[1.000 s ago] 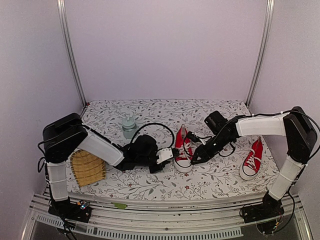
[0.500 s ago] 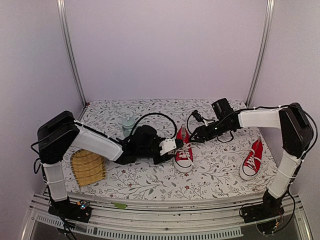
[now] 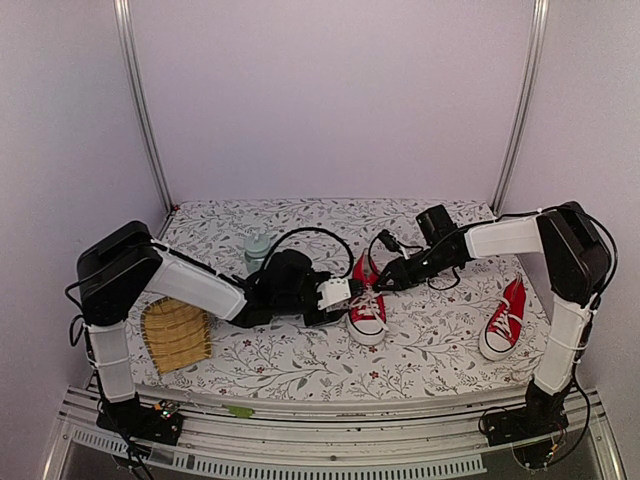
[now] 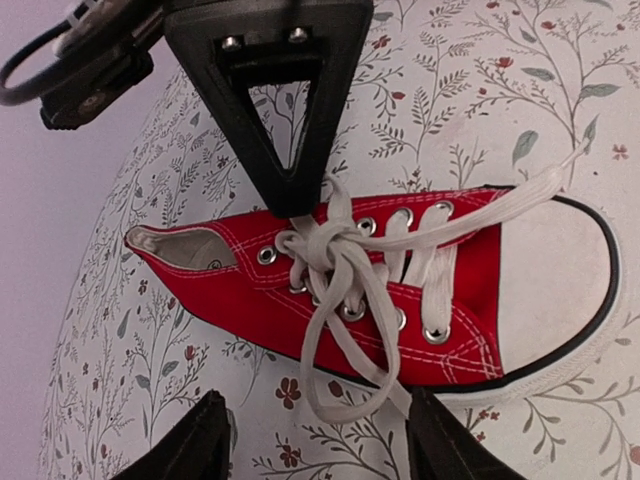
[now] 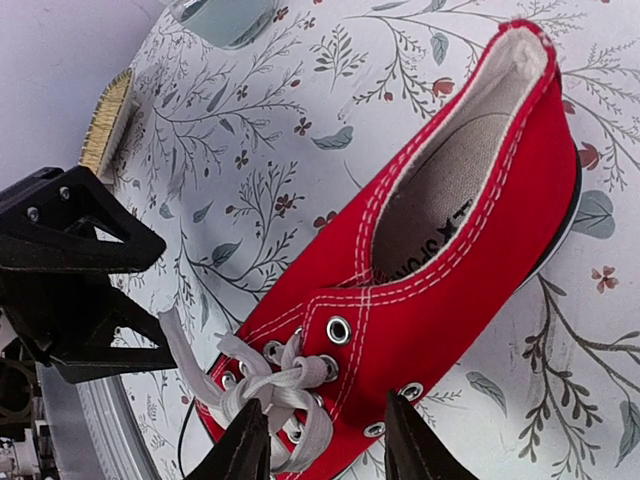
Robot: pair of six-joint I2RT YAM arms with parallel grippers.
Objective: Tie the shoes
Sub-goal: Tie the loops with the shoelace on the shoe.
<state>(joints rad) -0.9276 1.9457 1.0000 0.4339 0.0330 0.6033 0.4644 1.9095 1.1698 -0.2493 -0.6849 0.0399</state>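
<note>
The room is a little booth with plain pale purple walls and two shiny metal poles at the back. The surface (image 3: 300, 365) is covered in a white cloth with small leaves and red flowers on it. In the middle of it stands a small red canvas shoe with a white rubber toe (image 3: 366, 308), on its sole, toe pointing to the near edge. The other red shoe (image 3: 503, 320) sits far off by the right side, with neither arm near it. The white laces (image 4: 335, 265) on the middle shoe are bunched in a loose, messy knot over the top holes. One floppy loop hangs down the side onto the cloth, and one long end runs out past the toe. The left jaws are spread wide just beside that loop, with nothing in them. The right jaws are up by the knot, and they are apart too, with some lace showing between them but not pinched. I think the shoe is light and would slide on the cloth if a lace is tugged hard. The laces look soft, flat and floppy, so it seems best to pinch a loop or a loose end, not the stiff toe. A small see-through bottle (image 3: 258, 250) and a woven straw mat (image 3: 175, 335) are on the left, well apart from the shoe.
</note>
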